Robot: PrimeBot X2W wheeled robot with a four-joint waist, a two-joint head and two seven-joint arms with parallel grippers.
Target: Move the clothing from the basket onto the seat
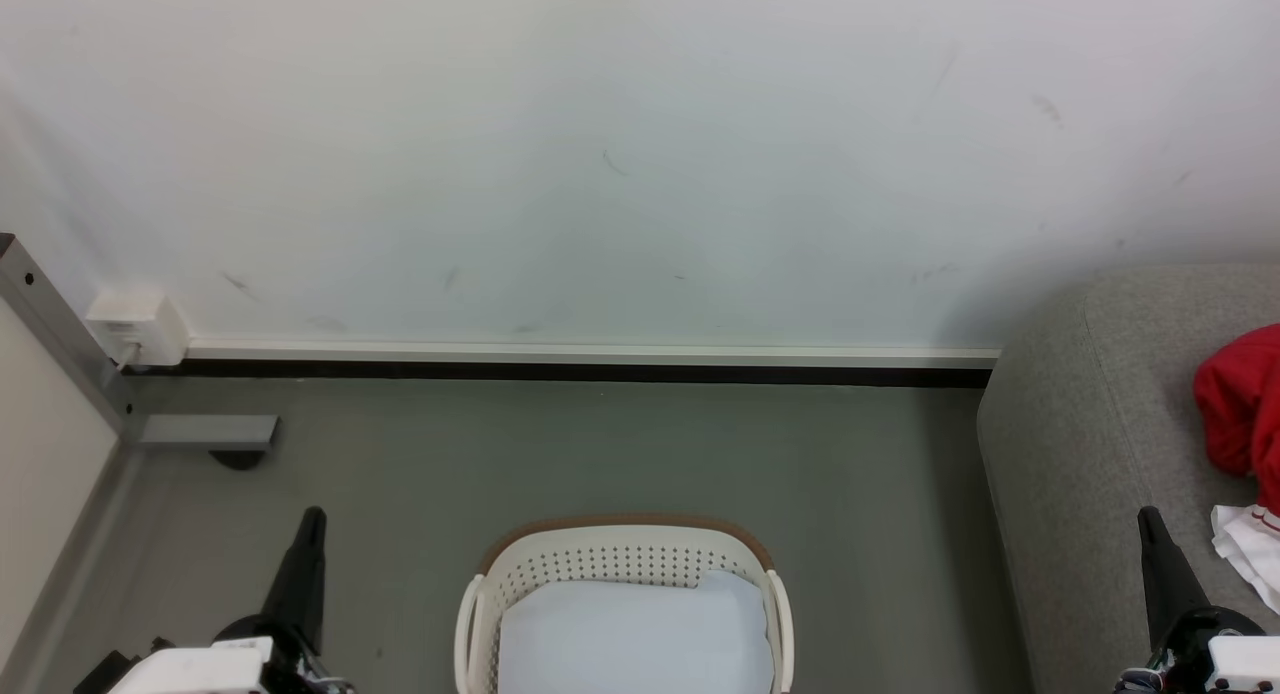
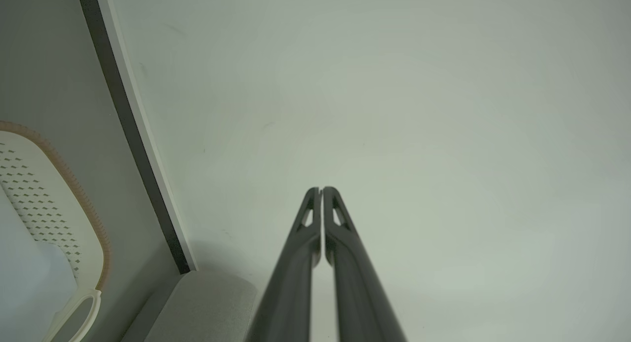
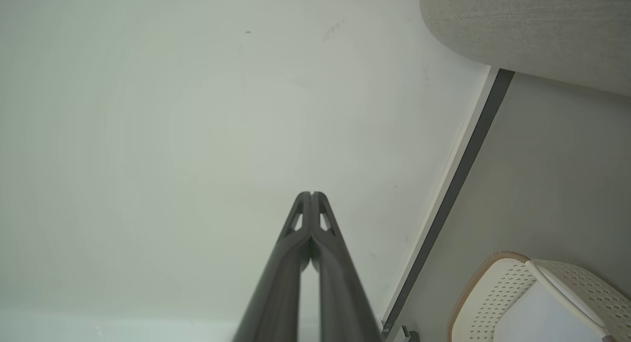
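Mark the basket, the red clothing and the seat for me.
basket (image 1: 600, 564): head view, on its perforated back wall.
clothing (image 1: 1238, 404): head view, on the red fabric at the picture's right edge.
seat (image 1: 1090, 434): head view, on bare grey upholstery left of the clothing.

Between my left gripper (image 1: 314, 516) and right gripper (image 1: 1147, 517) I see the basket (image 1: 600, 566): cream-white, its walls dotted with neat rows of small holes, its rim (image 1: 625, 521) a brown woven pattern. The pad (image 1: 630, 634) in it is plain pale bluish-white. Right of my right gripper the clothing (image 1: 1238, 404) is bright red, and its trim (image 1: 1248, 546) is white with a thin red line. The sofa (image 1: 1085, 444) under it is mid-grey with a fine weave. Both grippers have near-black fingers. Beyond them the floor (image 1: 600, 444) is dull grey-green, the wall (image 1: 600, 154) white with faint dark scuffs, and the skirting (image 1: 600, 353) white over a black band.
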